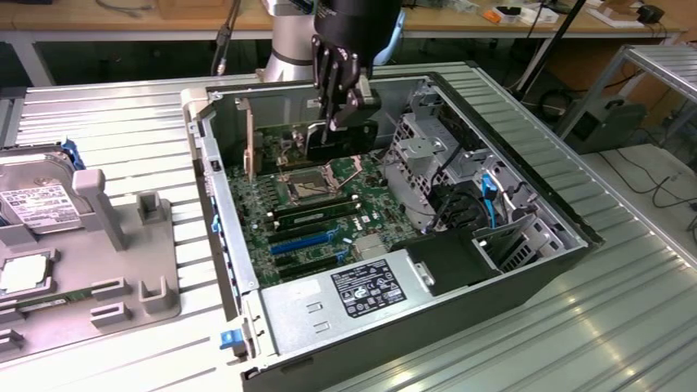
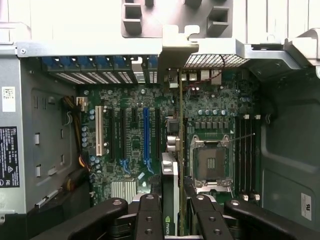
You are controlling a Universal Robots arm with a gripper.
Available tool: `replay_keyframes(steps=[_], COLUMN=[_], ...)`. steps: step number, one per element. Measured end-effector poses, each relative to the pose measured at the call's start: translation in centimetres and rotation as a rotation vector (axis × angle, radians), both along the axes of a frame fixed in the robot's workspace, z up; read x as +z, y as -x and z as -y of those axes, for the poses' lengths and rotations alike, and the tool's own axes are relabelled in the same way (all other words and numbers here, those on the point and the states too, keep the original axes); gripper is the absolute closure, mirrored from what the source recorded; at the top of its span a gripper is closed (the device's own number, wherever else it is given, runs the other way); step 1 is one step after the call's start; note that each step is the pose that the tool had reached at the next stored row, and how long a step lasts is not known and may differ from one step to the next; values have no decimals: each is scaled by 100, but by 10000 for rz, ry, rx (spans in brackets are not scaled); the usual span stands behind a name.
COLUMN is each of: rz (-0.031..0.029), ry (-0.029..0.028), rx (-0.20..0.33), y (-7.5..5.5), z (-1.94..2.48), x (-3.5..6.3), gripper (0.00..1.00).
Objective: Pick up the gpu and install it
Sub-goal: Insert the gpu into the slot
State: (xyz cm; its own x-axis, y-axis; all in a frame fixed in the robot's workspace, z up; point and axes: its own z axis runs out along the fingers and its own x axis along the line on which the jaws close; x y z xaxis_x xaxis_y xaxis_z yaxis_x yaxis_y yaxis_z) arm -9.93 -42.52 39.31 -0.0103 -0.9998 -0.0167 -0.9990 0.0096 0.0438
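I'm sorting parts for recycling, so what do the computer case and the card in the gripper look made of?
The computer case: bare grey sheet metal, likely steel, judging by folded edges and dull sheen. The gpu: thin green circuit board, probably fibreglass laminate; its black cooler looks like plastic, and the silvery end bracket like plated metal.

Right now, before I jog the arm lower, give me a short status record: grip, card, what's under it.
gpu: thin green circuit card with black cooler, held on edge inside the open grey metal computer case
gripper: black-fingered, shut on the gpu
under gpu: large green motherboard
seated in slot: no
off to exterior view's left: boxy silver hard drive with white label, outside the case
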Motion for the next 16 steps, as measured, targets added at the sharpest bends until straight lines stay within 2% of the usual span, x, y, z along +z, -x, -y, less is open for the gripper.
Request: replay_keyframes(steps=[9,16], rz=[0,0], ry=[0,0], rx=[0,1], y=[0,0], z=[0,0], x=[-25,-81], gripper=[73,73])
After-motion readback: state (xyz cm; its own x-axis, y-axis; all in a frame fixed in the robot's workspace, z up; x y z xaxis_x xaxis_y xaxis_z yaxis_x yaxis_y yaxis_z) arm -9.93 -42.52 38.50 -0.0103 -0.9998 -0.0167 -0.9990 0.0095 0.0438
